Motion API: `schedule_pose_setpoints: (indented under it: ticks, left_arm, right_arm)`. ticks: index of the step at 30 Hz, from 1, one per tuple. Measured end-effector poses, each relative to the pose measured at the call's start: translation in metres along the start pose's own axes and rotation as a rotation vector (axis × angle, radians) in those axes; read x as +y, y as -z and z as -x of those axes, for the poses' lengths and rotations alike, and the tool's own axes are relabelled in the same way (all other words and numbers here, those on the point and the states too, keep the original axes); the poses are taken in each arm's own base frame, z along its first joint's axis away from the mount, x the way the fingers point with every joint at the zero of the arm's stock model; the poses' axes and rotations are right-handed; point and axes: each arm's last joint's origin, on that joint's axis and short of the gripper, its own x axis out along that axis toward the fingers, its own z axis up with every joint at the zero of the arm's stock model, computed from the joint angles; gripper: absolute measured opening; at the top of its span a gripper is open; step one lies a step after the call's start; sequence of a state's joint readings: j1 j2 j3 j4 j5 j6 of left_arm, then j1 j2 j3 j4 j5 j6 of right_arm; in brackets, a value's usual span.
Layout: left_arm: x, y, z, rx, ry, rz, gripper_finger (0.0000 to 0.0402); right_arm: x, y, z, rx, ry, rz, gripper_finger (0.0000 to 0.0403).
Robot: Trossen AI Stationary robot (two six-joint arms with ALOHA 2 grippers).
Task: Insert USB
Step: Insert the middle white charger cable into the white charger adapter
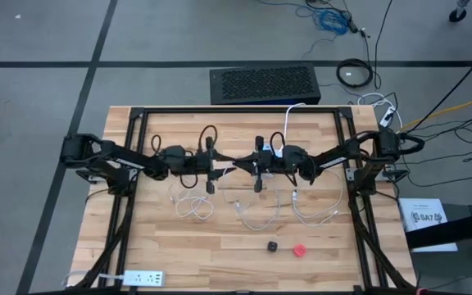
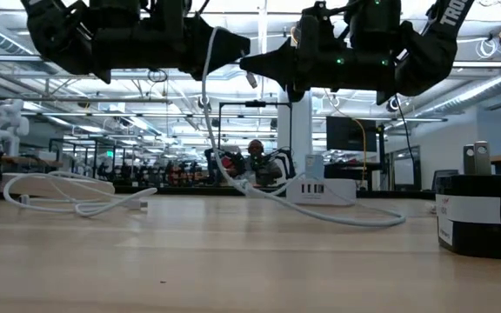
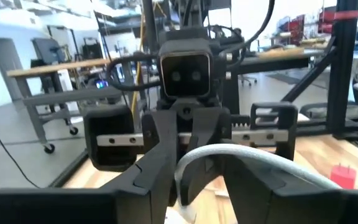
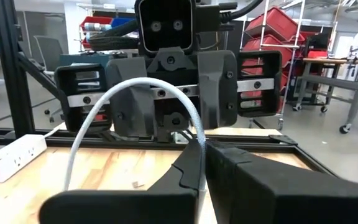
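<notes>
- Wooden table on a grey floor fills the centre of the high view, with a black frame round it; the low view looks past it into a long workshop hall.
- Both arms meet nose to nose above the middle of the table, just above centre in the high view.
- Right tool is clenched on a white cable, which arches up from its fingertips and falls away toward the lower left of the right wrist view.
- Left tool faces it, with the same cable curving between its fingers; they look parted around it rather than pinching, though I cannot tell whether they touch it.
- In the low view the cable hangs from between the two tools at upper centre and runs down to the table near a white USB charging hub at centre right.
- Judged step: a mid-air handover or regrasp of the cable, ahead of any insertion.
- Next move likely calls for securing the plug end in one tool, squaring it to a hub port, and bringing it down gently.
- Hard to make out: the plug itself, showing only small just below the fingertips in the low view, and its orientation.
- Other loose white cables lie on the table below the arms; a red block and a small black piece sit lower right of centre.
- White power strip lies at the lower left, its cord running off to the left.
</notes>
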State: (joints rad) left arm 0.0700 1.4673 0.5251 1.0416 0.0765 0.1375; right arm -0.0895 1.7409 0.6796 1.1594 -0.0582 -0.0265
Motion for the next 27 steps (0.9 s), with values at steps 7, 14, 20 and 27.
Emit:
schedule_pose_setpoints:
  ticks: [7, 14, 20, 27]
  left_arm:
    - [0.001, 0.001, 0.0, 0.007, -0.004, 0.001, 0.0037]
    - [0.003, 0.001, 0.0, 0.009, -0.014, 0.0, 0.0008]
    - [0.004, 0.001, 0.0, 0.013, -0.026, -0.005, 0.0007]
    - [0.01, 0.006, 0.001, 0.058, -0.026, 0.002, 0.0007]
  right_arm:
    - [0.0, 0.002, 0.0, 0.016, -0.004, -0.001, 0.0]
    - [-0.002, 0.002, 0.0, 0.025, 0.01, -0.025, 0.0]
    - [-0.011, -0.007, 0.006, 0.099, 0.054, -0.072, 0.002]
    - [-0.02, -0.027, 0.022, 0.273, 0.118, -0.117, 0.0079]
